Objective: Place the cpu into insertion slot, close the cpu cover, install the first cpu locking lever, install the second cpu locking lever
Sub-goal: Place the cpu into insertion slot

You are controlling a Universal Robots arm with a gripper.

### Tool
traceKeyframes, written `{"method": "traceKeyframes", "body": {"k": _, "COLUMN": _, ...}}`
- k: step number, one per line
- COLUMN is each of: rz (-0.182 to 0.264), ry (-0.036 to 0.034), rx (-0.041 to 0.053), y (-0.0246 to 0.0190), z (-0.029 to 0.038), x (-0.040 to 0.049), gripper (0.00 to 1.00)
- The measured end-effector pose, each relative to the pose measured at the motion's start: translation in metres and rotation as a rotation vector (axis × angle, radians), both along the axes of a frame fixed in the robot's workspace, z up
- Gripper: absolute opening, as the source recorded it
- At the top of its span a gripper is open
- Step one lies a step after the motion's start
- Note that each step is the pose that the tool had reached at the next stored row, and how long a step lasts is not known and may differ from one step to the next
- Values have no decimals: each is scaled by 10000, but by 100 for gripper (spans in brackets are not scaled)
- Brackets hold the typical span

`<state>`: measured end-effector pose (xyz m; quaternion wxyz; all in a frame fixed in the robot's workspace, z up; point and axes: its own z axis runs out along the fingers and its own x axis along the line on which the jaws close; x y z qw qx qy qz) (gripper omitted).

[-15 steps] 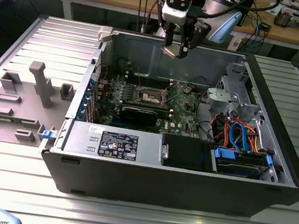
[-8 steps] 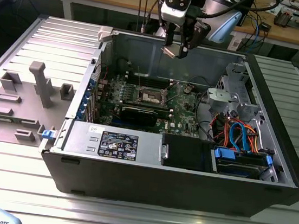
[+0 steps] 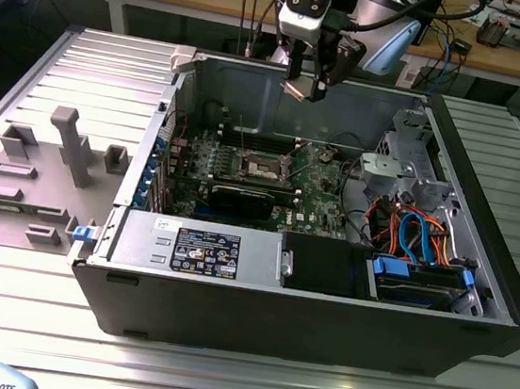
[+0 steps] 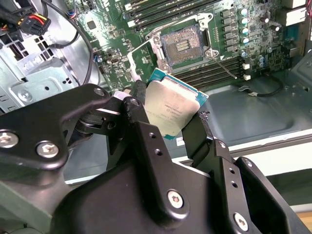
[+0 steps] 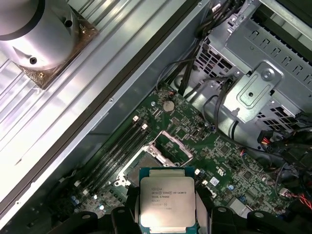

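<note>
My gripper (image 3: pixel 309 85) hangs above the open computer case, near its back wall, shut on the cpu (image 3: pixel 298 89). In both wrist views the cpu (image 4: pixel 171 108) (image 5: pixel 168 202), a flat square chip with a silver top, sits between the black fingers (image 4: pixel 138 105). Well below it on the green board lies the insertion slot (image 3: pixel 261 166) (image 4: pixel 181 45) (image 5: pixel 140 163), its dark centre bare. The cpu cover (image 4: pixel 146 52) (image 5: pixel 171 146) stands flipped up beside the slot. A thin locking lever (image 4: pixel 225 64) sticks out at the slot's edge.
A black graphics card (image 3: pixel 241 197) lies just in front of the slot, with memory slots (image 4: pixel 165 12) behind it. The power supply (image 3: pixel 197 244), drive cage (image 3: pixel 406 165) and coloured cables (image 3: pixel 417 233) crowd the case. A grey fixture plate (image 3: pixel 45 168) sits at the exterior view's left.
</note>
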<state>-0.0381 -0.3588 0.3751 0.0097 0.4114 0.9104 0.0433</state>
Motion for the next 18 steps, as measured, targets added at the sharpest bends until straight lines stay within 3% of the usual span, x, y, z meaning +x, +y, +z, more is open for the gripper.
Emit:
{"method": "traceKeyframes", "body": {"k": 12, "rz": -129, "ry": 0, "rx": 0, "y": 0, "z": 0, "x": 0, "gripper": 54}}
{"method": "traceKeyframes", "body": {"k": 18, "rz": -483, "ry": 0, "rx": 0, "y": 0, "z": -1, "x": 0, "gripper": 54}}
